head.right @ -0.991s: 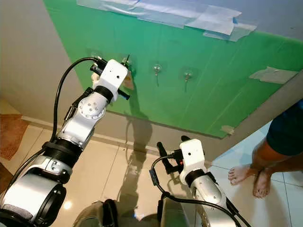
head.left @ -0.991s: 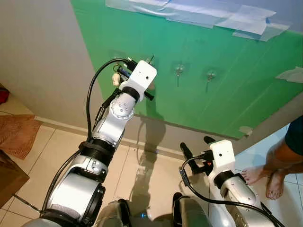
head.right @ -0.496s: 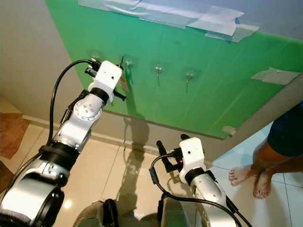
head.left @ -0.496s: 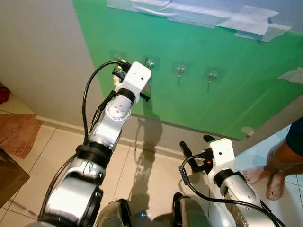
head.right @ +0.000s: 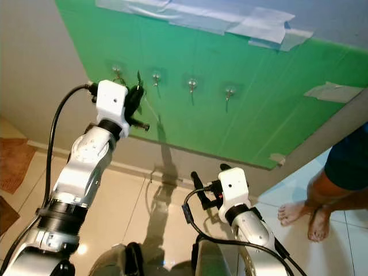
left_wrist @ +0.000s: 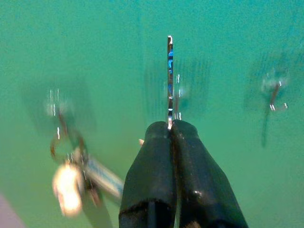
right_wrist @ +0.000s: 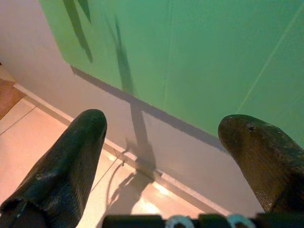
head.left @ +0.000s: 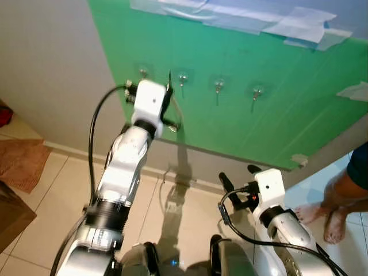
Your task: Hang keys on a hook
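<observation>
Four small clear hooks sit in a row on the green wall sheet (head.left: 276, 121). My left gripper (left_wrist: 171, 124) is raised to the wall and shut on a thin metal key (left_wrist: 169, 80) that sticks up edge-on from its tips. It is in front of the second hook (head.left: 183, 76). A blurred ring of keys with a pale tag (left_wrist: 71, 175) hangs by the leftmost hook (head.right: 117, 70). My right gripper (head.left: 237, 173) is held low over the floor, open, with nothing between its fingers (right_wrist: 71, 156).
A person's bare feet (head.left: 326, 217) stand on the tiles at the far right. An orange rug (head.left: 20, 164) lies at the left by the skirting. Pale tape patches (head.left: 293, 26) hold the green sheet's top edge.
My left arm has swung left and drawn back a little, and its wrist has turned so the fingers point at the wall near the first two hooks. The right arm has not moved.
</observation>
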`<state>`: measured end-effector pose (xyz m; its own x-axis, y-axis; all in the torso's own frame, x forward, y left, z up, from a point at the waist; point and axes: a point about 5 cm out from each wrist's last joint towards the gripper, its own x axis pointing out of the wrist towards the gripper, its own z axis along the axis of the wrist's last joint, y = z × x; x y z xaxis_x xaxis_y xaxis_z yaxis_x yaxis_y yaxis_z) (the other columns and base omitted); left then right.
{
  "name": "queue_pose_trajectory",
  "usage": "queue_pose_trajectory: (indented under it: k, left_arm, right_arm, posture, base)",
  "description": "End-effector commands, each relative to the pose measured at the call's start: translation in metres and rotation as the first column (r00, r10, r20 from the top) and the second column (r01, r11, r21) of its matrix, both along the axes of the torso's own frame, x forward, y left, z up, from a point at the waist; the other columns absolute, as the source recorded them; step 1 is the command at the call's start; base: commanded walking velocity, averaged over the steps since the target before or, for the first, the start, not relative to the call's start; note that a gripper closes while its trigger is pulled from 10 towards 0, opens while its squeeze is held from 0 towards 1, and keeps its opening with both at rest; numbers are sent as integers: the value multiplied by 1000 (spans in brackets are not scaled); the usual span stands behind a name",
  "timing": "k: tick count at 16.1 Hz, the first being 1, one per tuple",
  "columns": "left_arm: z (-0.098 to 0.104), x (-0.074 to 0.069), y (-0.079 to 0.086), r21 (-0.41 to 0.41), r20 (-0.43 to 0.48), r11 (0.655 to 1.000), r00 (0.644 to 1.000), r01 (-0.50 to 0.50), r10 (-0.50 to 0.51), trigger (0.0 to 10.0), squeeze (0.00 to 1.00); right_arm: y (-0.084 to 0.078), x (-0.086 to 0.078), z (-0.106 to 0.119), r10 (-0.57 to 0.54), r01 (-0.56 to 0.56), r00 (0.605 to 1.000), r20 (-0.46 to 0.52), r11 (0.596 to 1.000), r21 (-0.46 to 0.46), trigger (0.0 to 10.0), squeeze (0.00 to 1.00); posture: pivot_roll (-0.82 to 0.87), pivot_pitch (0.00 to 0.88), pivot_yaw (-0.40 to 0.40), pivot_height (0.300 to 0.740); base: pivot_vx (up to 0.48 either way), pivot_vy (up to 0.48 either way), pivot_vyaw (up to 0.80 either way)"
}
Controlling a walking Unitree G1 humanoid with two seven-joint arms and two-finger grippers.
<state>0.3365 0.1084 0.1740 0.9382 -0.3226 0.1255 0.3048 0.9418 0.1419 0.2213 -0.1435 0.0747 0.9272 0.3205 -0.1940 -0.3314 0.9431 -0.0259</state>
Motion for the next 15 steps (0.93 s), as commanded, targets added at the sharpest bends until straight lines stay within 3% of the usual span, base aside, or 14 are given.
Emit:
queue_pose_trajectory:
  k: [1, 3, 5, 9, 12, 15]
  left_arm:
    - [1, -4, 1, -47, -22, 999, 1000, 15, -16, 0, 0]
    - [-17, -20, 15, -79, -101, 997, 995, 10, -18, 0, 0]
    - [-19, -29, 22, -54, -113, 998, 993, 28, -34, 0, 0]
    - [-10, -32, 16, -43, -102, 996, 991, 82, -86, 0, 0]
    - [-11, -32, 16, -21, -107, 996, 991, 84, -85, 0, 0]
    - [-3, -19, 31, 27, -79, 999, 997, 28, -26, 0, 0]
  right_arm:
    - [-5, -2, -4, -14, 14, 1000, -17, 1000, 2, 10000, 0]
    - [-13, 8, 7, -93, 93, 996, -5, 992, 88, 10000, 0]
    - [-17, 22, 31, -143, 133, 989, 40, 975, 177, 10000, 0]
    - [-24, 52, 56, -169, 146, 981, 98, 968, 202, 10000, 0]
    - [-15, 58, 63, -157, 132, 982, 101, 965, 225, 10000, 0]
    - [-9, 52, 59, -128, 105, 988, 85, 968, 228, 10000, 0]
  posture:
    - [-220, 157, 15, 710]
    - [-211, 159, 12, 710]
    - [-205, 157, 4, 710]
    - [-203, 151, 6, 710]
    - [-203, 155, 8, 710]
    - [-200, 163, 6, 710]
  base:
    - [0, 0, 0]
    - [0, 0, 0]
    - [0, 0, 0]
    - [0, 0, 0]
    - [0, 0, 0]
    - [0, 0, 0]
